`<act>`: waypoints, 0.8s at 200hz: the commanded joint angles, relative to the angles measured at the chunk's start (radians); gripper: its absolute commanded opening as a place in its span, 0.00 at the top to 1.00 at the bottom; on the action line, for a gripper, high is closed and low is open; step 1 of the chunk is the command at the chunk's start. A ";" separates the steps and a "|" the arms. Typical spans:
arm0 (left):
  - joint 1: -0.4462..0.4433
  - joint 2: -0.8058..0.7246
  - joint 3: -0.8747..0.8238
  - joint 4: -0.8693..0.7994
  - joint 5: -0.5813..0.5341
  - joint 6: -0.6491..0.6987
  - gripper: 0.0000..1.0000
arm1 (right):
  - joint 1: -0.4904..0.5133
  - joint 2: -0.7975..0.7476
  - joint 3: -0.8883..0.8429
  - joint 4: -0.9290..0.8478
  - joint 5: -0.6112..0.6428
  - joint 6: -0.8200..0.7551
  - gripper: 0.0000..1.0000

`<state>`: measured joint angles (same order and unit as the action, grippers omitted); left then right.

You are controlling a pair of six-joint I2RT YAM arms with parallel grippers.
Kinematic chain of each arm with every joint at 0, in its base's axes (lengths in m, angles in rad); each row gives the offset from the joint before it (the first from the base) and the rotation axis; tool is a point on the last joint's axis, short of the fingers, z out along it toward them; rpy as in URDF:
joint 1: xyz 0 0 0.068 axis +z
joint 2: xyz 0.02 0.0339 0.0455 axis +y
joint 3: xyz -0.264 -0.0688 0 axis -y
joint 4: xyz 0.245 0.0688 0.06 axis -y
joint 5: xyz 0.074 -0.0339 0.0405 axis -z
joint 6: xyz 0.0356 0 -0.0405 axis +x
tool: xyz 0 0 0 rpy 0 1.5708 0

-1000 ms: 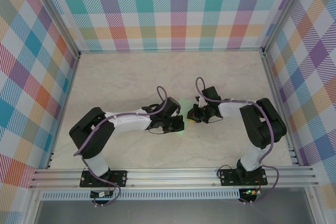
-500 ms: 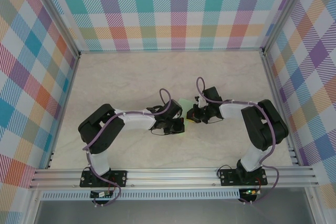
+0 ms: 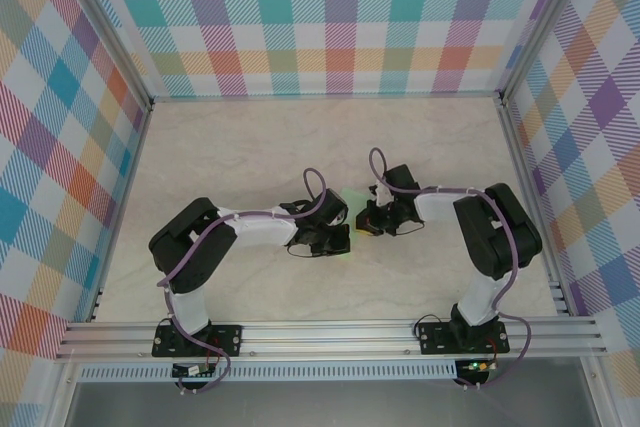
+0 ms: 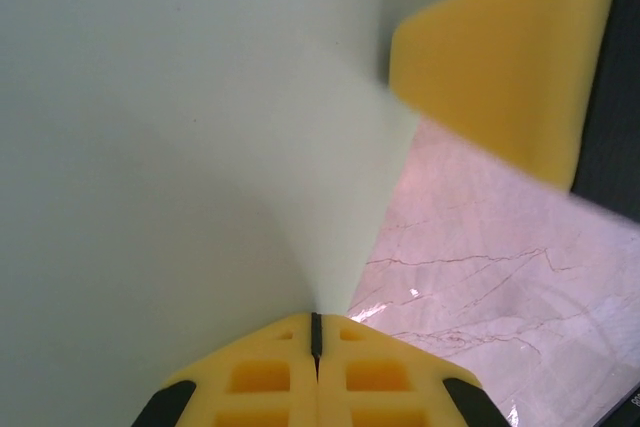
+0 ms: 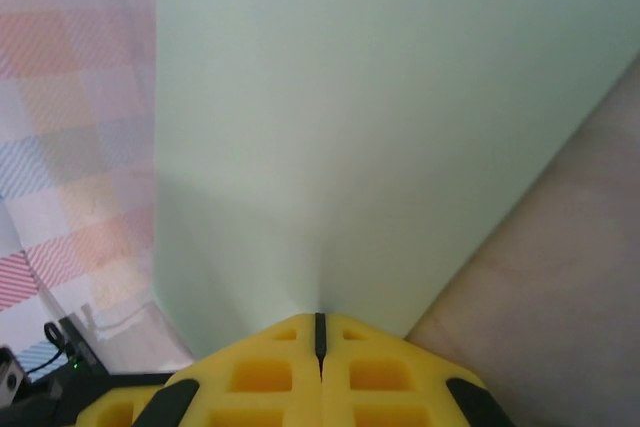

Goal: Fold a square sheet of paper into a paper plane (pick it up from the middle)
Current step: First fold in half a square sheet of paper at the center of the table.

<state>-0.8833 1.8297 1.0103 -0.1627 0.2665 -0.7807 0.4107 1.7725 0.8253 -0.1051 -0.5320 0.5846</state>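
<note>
Two claws held one square sheet of paper (image 3: pixel 352 198) between them at the middle of the marble-patterned table (image 3: pixel 230 147). The left claw (image 4: pixel 316 322) and right claw (image 5: pixel 320 319) were each clamped shut on the pale green sheet, which bowed between them. No crisp crease or pointed nose showed, so most of the folding apparently lay ahead.
</note>
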 commanded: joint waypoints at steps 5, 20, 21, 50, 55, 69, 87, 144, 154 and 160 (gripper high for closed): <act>-0.014 0.035 0.008 -0.107 -0.012 0.002 0.99 | -0.032 0.033 0.037 -0.020 0.038 -0.039 0.98; -0.014 0.043 0.004 -0.106 -0.003 -0.002 0.99 | -0.053 0.044 0.049 -0.015 0.044 -0.046 0.98; -0.014 0.043 0.004 -0.107 -0.002 -0.003 0.99 | -0.054 0.044 0.050 -0.016 0.044 -0.046 0.98; -0.014 0.046 -0.005 -0.106 0.005 -0.006 0.99 | -0.092 0.072 0.073 -0.016 0.056 -0.057 0.98; -0.015 0.045 -0.007 -0.107 0.004 -0.006 0.99 | -0.098 0.076 0.076 -0.017 0.058 -0.058 0.98; -0.015 0.042 -0.012 -0.107 0.003 -0.007 0.99 | -0.121 0.087 0.084 -0.013 0.064 -0.058 0.98; -0.014 0.039 -0.014 -0.107 0.006 -0.009 0.99 | -0.148 0.100 0.096 -0.014 0.072 -0.062 0.98; -0.014 0.043 -0.028 -0.094 0.020 -0.021 0.99 | -0.211 0.150 0.155 0.000 0.062 -0.056 0.98; -0.014 0.042 -0.027 -0.093 0.019 -0.021 0.99 | -0.218 0.151 0.165 -0.005 0.072 -0.053 0.98; -0.014 0.041 -0.027 -0.094 0.019 -0.021 0.99 | -0.220 0.150 0.172 -0.011 0.082 -0.054 0.98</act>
<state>-0.8833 1.8355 1.0126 -0.1570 0.2691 -0.7940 0.2348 1.8904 0.9596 -0.1280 -0.5842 0.5556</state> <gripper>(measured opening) 0.046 0.048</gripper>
